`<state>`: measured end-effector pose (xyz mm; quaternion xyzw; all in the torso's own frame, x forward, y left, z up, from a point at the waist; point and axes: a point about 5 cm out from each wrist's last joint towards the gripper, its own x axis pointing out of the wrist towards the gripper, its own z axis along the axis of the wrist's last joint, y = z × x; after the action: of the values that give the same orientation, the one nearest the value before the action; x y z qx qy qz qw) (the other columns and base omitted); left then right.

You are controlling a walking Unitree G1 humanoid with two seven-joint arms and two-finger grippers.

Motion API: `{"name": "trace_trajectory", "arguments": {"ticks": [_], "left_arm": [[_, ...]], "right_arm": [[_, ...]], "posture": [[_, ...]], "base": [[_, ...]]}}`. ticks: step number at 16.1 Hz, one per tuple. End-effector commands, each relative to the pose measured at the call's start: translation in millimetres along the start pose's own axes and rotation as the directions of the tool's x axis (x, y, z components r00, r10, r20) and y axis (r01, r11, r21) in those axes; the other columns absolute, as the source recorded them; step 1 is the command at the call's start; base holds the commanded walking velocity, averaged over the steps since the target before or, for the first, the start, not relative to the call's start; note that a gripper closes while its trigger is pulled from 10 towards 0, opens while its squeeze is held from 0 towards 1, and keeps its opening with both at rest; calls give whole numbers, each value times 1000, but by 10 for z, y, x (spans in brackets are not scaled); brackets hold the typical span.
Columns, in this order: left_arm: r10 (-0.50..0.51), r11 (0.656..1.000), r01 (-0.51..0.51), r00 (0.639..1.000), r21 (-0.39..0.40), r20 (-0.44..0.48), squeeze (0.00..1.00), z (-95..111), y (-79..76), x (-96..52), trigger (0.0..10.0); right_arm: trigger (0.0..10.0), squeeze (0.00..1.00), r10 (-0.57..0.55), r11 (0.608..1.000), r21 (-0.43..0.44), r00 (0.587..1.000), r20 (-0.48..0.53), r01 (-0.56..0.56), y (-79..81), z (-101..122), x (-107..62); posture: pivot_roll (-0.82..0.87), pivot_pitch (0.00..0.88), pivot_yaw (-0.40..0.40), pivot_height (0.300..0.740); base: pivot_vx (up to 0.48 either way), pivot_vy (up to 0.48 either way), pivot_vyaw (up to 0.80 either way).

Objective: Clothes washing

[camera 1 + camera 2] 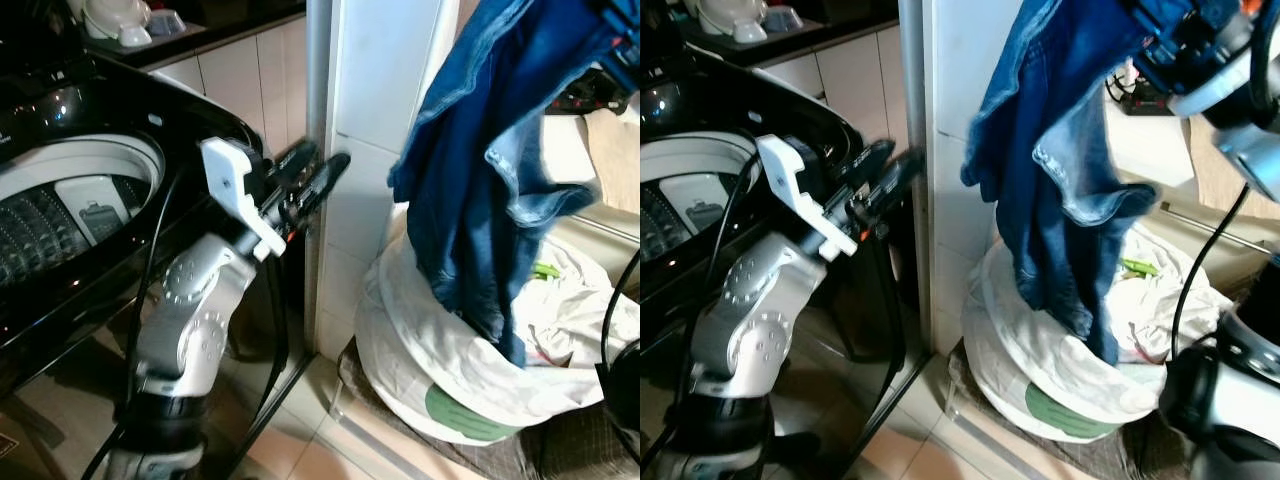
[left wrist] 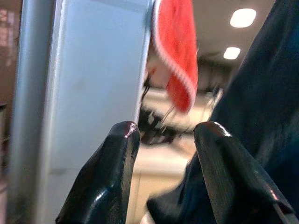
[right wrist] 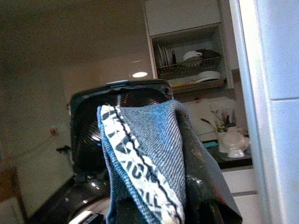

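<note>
Right gripper (image 1: pixel 1185 45): black fingers pinched on the waistband of a pair of blue jeans (image 1: pixel 500 150), the denim fold pressed between them in the right wrist view, arm raised high.
Jeans: hanging full length from that grip, lower end trailing down to the white laundry bag (image 1: pixel 440 370) on the floor, well apart from the washer.
Left gripper (image 1: pixel 318 178): fingers (image 2: pixel 107 177) spread with a clear gap and nothing between them, held level beside the white pillar (image 1: pixel 380 100), just short of the hanging denim.
Washing machine (image 1: pixel 90 200): black top-loader on the robot's left, lid up, drum open.
Step in hand, as judged: carrying the jeans across from bag to drum.
Doing it well: lift until the trailing end clears the bag rim, swing left past the pillar without snagging, and let the free left fingers gather the dangling legs.
Risk: long fabric may drape over the washer's edge instead of dropping inside; release only once most of it hangs over the drum.
</note>
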<state>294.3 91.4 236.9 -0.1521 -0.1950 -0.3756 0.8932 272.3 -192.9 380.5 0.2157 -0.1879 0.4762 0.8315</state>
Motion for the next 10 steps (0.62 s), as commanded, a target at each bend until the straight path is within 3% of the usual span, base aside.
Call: {"name": "trace_trajectory", "arguments": {"ticks": [1,3,6,8,10], "left_arm": [[-78,994,81,996,-72,47,0,61,-120,149,10000],[-186,962,202,977,-185,102,0,66,-309,247,10000],[-243,918,280,957,-280,158,0,50,-457,252,10000],[-226,885,293,950,-363,215,0,88,-427,207,10000],[-189,878,279,948,-388,256,0,161,-337,184,10000]], "right_arm": [[0,0,67,997,28,998,-10,-67,95,-18,145],[0,0,83,995,57,996,-15,-82,105,-67,223],[0,0,99,992,74,995,-8,-98,119,-77,253],[0,0,95,993,73,995,-17,-93,125,-82,232],[0,0,93,994,70,994,-50,-89,127,-123,194]], "posture": [[-85,0,-25,740],[-84,0,-32,740],[-84,0,-32,740],[-90,0,-30,740],[-90,0,-30,740]], "base": [[0,0,0],[0,0,0],[0,0,0],[0,0,0],[0,0,0]]}}
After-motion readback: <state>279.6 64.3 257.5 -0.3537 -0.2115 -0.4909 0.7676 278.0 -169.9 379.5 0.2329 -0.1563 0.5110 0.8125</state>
